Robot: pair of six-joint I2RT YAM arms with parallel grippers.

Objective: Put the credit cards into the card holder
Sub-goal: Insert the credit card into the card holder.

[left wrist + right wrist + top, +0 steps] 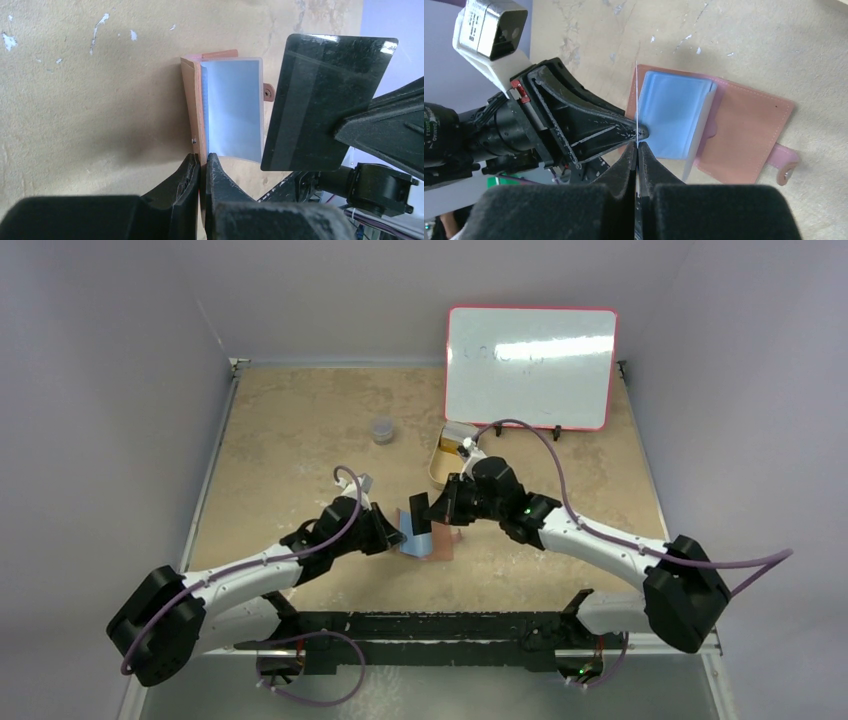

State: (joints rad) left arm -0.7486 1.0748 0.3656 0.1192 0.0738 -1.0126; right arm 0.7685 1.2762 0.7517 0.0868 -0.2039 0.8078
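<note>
The L gripper (201,161) has its jaws pinching one flap of the open card holder (191,102), which lies just past its tips. The R gripper (637,146) jaws squeeze a dark credit card (320,100) (seen edge-on btw them), right beside the holder's blue sleeves (235,110).

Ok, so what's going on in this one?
Both arms are working on the same item. The left gripper is shut on one edge of the card holder, which lies open on the table with its pale blue sleeves standing up. The right gripper is shut on a dark credit card, held on edge right beside those sleeves. The card is not yet in a slot. A whiteboard and a tin sit further back.
</note>
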